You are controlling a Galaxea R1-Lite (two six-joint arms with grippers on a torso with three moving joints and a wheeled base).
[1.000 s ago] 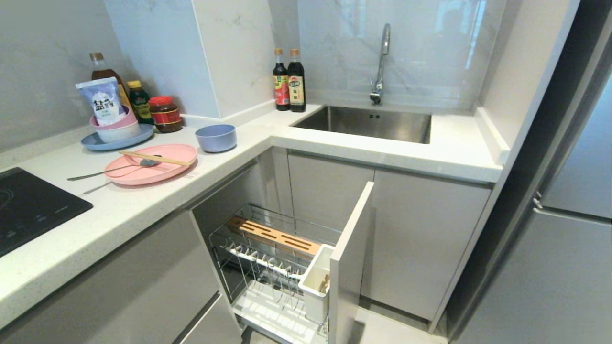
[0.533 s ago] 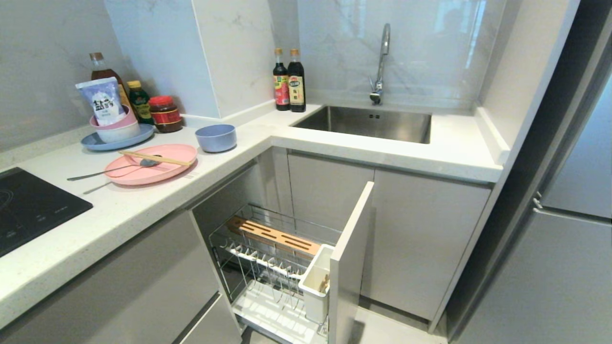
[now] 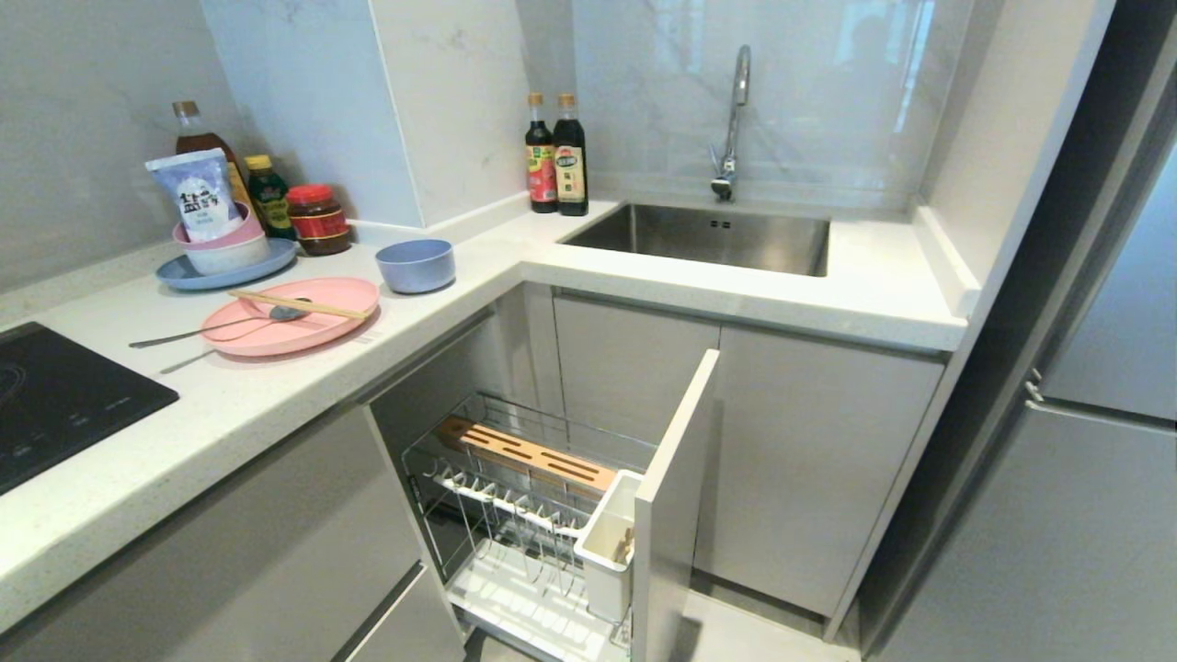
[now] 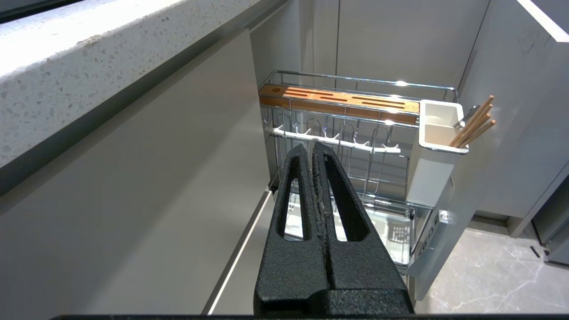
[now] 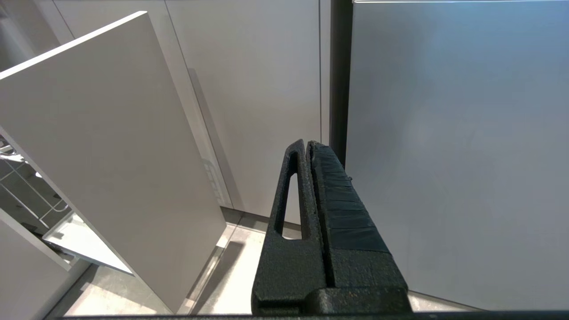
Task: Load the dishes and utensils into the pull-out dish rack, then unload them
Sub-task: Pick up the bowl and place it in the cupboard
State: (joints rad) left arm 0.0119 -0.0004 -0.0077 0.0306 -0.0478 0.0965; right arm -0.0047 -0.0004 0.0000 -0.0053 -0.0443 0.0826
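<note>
Left wrist view is giving you the black left gripper (image 4: 312,149) with its fingers pressed together on nothing, hanging low beside the grey cabinet fronts and facing the chrome wire pull-out dish rack (image 3: 524,510). Right wrist view is showing you the black right gripper (image 5: 306,146) likewise closed and empty, pointing at pale cabinet doors near the floor, to the right of the rack's flat pale front panel (image 3: 676,478). Neither arm is appearing in your head view.

The rack is standing pulled out below the counter, its white utensil box (image 3: 607,542) sitting against the front panel with several wooden sticks (image 4: 473,126) leaning in it, and its slotted light wood strip (image 3: 524,452) lying along the far side.

Farther off, on the speckled white counter (image 3: 230,414) to your left, the large flat pink plate (image 3: 292,315) is carrying the pair of light wooden chopsticks (image 3: 296,304) and the bowl of the slim silver spoon (image 3: 207,329), whose handle is reaching leftward off the plate. Just beyond, to the right, the small periwinkle-blue bowl (image 3: 416,265) is standing upright. At the far right, the steel sink (image 3: 703,237) is lying under a chrome tap (image 3: 732,124).
</note>
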